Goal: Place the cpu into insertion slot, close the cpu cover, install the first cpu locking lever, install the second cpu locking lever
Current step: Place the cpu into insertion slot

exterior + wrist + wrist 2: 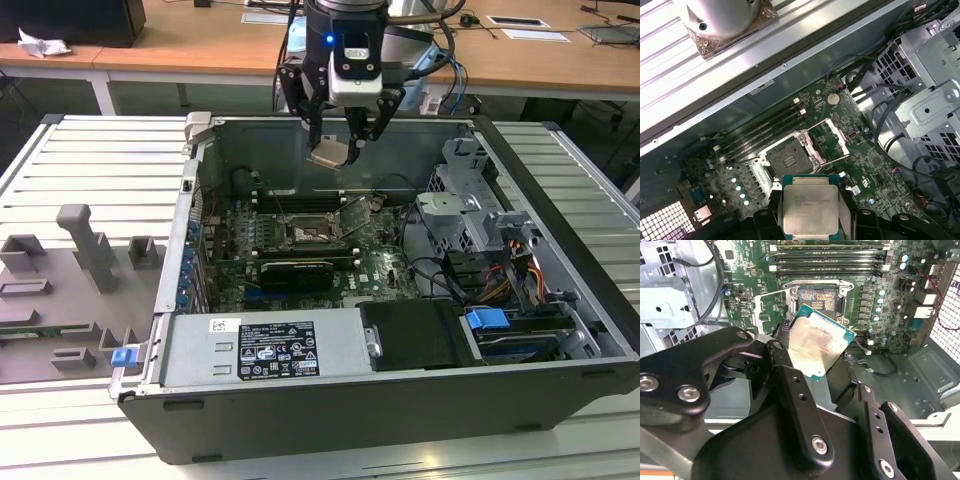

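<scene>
One chip is all we carry: the gripper [336, 143] has its jaws drawn in on opposite edges of the cpu [328, 153], gripping it by the rim with the silvery top up, so the contact side faces the board. We hang over the open computer case [400, 400], near its far wall in the exterior view, well above the motherboard [380, 265]. The insertion slot [787, 160] lies bare below, apart from the chip, beside the memory slots [765, 130]. The cpu cover [832, 139] stands swung up off the slot, leaving the recess free for the chip, we judge.
</scene>
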Motion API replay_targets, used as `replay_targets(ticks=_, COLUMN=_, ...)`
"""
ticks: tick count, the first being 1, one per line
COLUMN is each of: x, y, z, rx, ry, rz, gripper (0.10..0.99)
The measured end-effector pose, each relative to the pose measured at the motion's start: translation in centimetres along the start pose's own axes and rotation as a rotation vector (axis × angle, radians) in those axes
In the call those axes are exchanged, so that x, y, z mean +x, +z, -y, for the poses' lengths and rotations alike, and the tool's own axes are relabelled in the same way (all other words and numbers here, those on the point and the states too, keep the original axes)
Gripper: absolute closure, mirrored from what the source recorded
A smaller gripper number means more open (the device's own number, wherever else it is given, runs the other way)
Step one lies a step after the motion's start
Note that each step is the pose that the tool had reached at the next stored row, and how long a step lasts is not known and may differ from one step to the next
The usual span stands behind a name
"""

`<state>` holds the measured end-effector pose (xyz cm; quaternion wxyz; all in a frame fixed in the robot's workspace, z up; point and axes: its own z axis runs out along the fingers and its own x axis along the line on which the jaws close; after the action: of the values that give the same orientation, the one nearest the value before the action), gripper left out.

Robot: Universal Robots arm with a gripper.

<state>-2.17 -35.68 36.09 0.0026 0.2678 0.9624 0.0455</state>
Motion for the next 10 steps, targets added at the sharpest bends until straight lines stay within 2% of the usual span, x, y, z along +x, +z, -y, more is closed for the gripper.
replay_targets(ticks=10, x=0.00, y=0.01, z=0.00, rx=-0.001, ry=0.052, rz=0.0047, gripper=0.549)
